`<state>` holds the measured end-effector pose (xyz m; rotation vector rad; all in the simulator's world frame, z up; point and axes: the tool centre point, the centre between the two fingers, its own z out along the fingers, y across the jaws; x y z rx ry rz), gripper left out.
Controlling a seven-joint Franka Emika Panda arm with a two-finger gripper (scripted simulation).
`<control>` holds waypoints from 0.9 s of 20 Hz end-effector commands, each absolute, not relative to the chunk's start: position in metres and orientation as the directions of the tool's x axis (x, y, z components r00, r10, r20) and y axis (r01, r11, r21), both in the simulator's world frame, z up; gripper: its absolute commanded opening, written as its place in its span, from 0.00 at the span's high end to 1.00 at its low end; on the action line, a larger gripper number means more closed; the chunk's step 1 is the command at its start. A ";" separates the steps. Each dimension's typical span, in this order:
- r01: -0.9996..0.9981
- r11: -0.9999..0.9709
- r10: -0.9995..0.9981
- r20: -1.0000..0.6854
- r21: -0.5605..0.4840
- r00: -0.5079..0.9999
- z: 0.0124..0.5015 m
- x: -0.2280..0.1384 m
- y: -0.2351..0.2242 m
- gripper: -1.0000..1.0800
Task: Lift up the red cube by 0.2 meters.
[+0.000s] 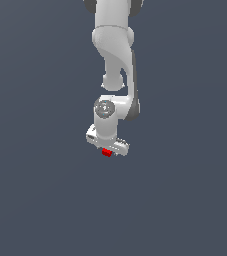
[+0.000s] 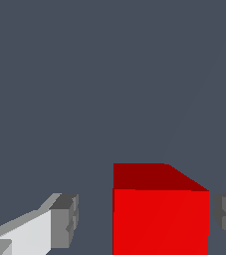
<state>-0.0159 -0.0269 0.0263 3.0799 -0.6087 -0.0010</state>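
The red cube [image 1: 106, 152] is a small bright red block just under the white gripper [image 1: 108, 146] in the exterior view. In the wrist view the red cube [image 2: 160, 214] sits between the two grey fingertips [image 2: 64, 219]. It is nearer to one pad, with a clear gap to the other. The gripper [image 2: 147, 219] is open around the cube, and neither pad visibly touches it. The cube's lower part is cut off by the edge of the wrist view.
The plain dark grey floor [image 1: 185, 200] spreads all around the cube. The white arm [image 1: 116, 55] reaches down from the top of the exterior view. No other objects show.
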 end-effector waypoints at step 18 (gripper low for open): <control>-0.397 -0.918 -0.397 0.000 0.000 0.918 0.025 -0.016 -0.027 1.00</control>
